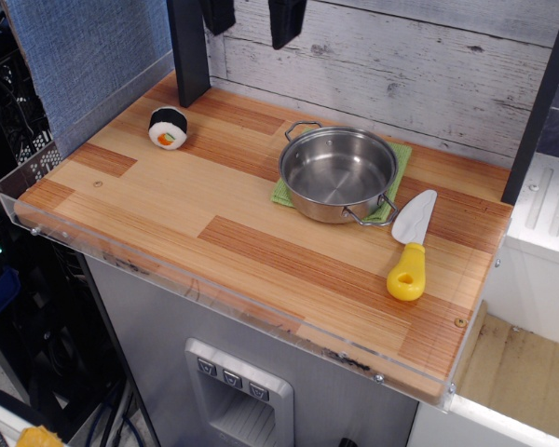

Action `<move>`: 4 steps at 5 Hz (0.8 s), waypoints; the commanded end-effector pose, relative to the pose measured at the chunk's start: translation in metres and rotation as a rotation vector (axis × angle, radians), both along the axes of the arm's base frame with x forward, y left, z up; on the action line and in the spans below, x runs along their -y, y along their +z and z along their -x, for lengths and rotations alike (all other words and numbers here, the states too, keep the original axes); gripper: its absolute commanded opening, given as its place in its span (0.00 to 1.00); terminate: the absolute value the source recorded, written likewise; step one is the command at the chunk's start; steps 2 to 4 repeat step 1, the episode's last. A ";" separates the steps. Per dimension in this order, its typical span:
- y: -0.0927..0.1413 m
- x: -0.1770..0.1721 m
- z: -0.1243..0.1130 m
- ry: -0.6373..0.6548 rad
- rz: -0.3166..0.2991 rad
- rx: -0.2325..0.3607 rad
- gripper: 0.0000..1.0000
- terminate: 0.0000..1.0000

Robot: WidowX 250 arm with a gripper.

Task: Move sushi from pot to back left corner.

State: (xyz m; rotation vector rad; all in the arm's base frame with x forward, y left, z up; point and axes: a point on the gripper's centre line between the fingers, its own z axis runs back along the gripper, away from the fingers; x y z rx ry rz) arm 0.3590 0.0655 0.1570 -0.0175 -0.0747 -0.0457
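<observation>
Nearest the camera, a yellow-handled toy knife lies on the striped wooden tabletop [214, 219], just right of the pot [338, 174]. The stainless-steel pot sits on a green cloth [395, 172], and its bowl shows nothing inside. Farther back and well apart from it to the left, the sushi [168, 128] rests on the wood in the back left corner [163, 102], near the black post [188, 51] and the blue-grey panel [84, 56], its rice face turned toward the camera. At the very top edge, the gripper [252, 17] hangs high above the table, its two dark fingers spread apart with nothing between them. By the look of it the placing step is done; what seems left is only for the arm to draw clear without disturbing the roll.
</observation>
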 end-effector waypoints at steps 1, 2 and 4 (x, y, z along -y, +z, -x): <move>0.029 -0.002 0.010 -0.004 -0.019 0.078 1.00 1.00; 0.029 -0.002 0.010 -0.004 -0.019 0.078 1.00 1.00; 0.029 -0.002 0.010 -0.004 -0.019 0.078 1.00 1.00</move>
